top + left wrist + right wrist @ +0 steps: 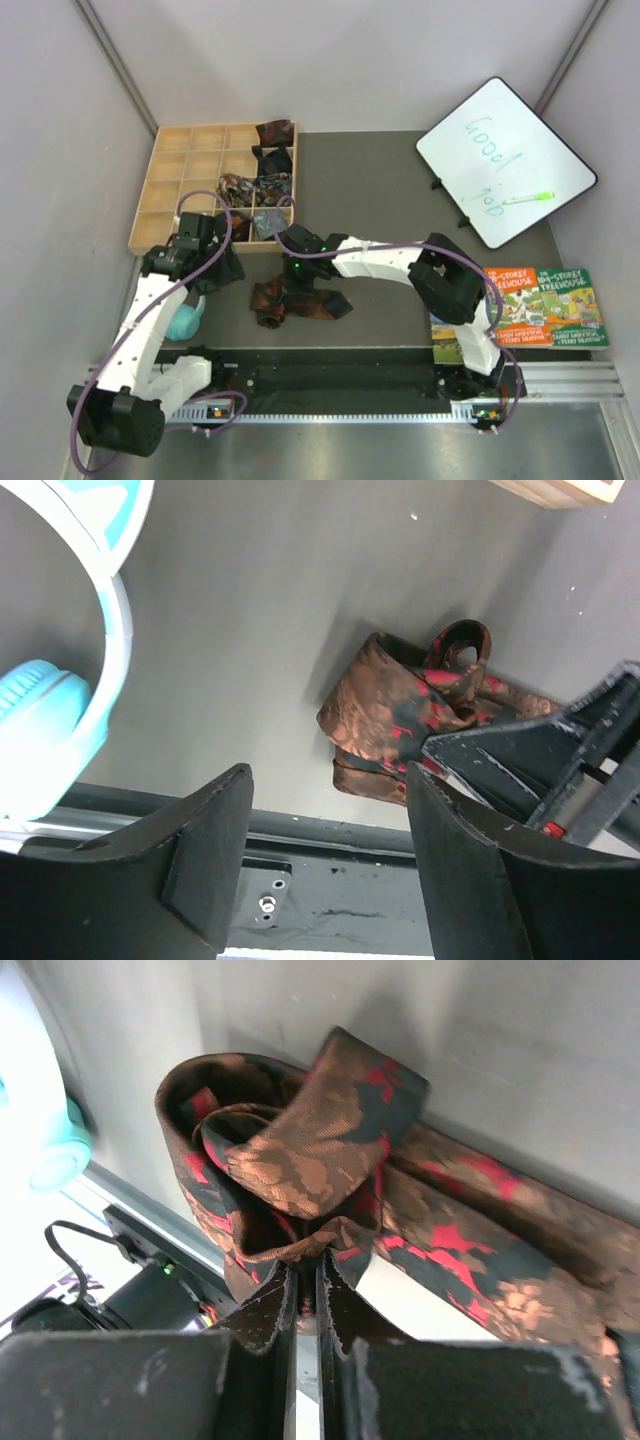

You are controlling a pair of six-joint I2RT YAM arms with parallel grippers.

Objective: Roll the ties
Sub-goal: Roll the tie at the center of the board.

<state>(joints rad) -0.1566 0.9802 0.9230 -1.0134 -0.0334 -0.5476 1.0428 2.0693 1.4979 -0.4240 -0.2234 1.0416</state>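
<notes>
A dark brown-black tie with rust-orange and red print (300, 300) lies partly rolled and bunched on the grey mat. My right gripper (296, 274) is shut on a fold of this tie (300, 1160), pinching it between the fingertips (305, 1278). My left gripper (218, 262) is open and empty, to the left of the tie; in its wrist view the tie (395, 715) lies beyond its open fingers (328, 810). Small rolled ties (272, 160) sit in the right-hand compartments of the wooden tray (175, 175).
Teal headphones (185, 322) lie left of the tie by the left arm and show in the left wrist view (50, 720). A whiteboard (505, 160) leans at the back right. Books (545, 305) lie at the right. A black rail (330, 380) runs along the near edge.
</notes>
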